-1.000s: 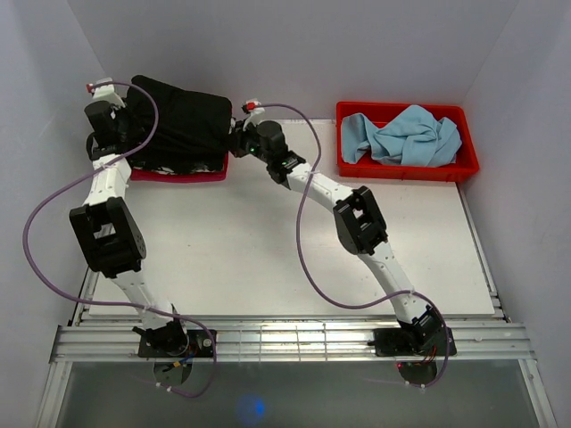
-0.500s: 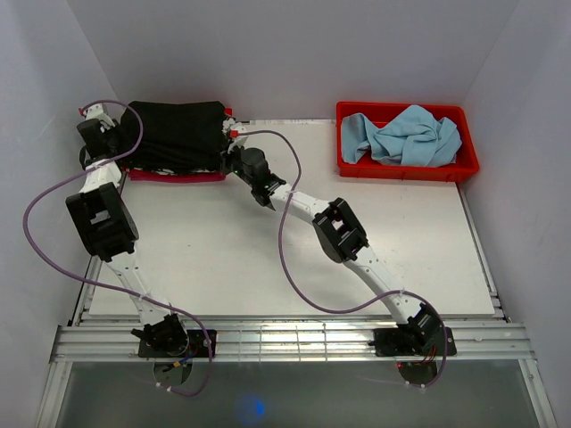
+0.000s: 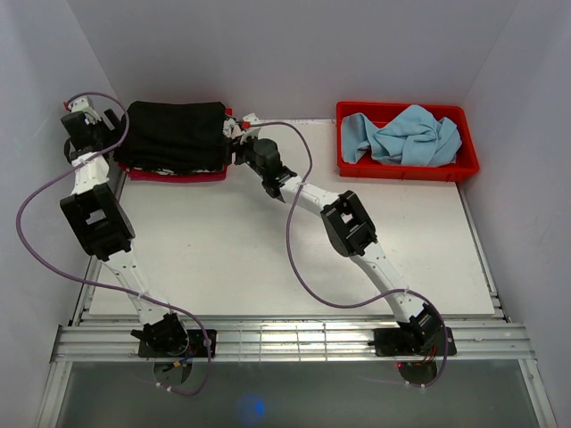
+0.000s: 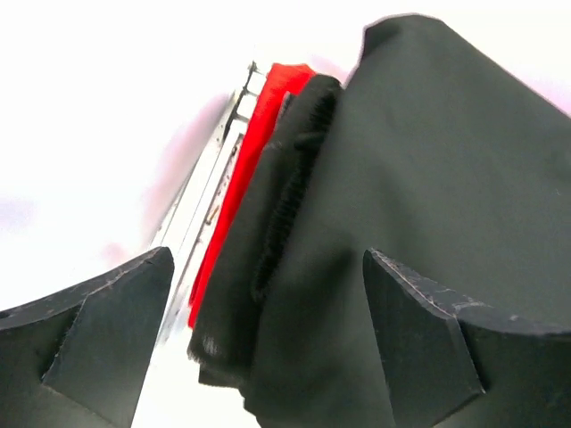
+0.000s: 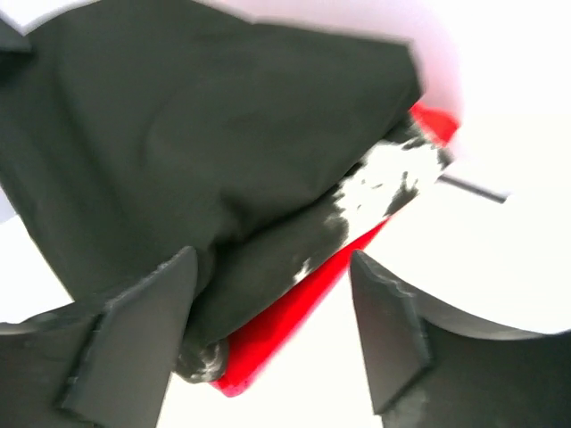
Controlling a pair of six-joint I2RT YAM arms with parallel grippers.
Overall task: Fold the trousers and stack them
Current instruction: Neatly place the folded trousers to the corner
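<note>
while trousers (image 3: 174, 132) rest in the red bin (image 3: 178, 176), left end effector (image 4: 268, 259) and right end effector (image 5: 272, 257) gape wide.

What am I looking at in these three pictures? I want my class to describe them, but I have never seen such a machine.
These are two robot arms bolted at the near edge of a white table. The wide picture is from a camera fixed above and behind them. The other two come from cameras on the wrists, so each shows its own two dark fingers. The folded black trousers lie on top of a pile on a folded red cloth at the far left; under them shows a black cloth with white splotches. A red tray at the far right holds a crumpled blue cloth. The left hand and right hand sit at either end of the trousers, both open, holding nothing.
</note>
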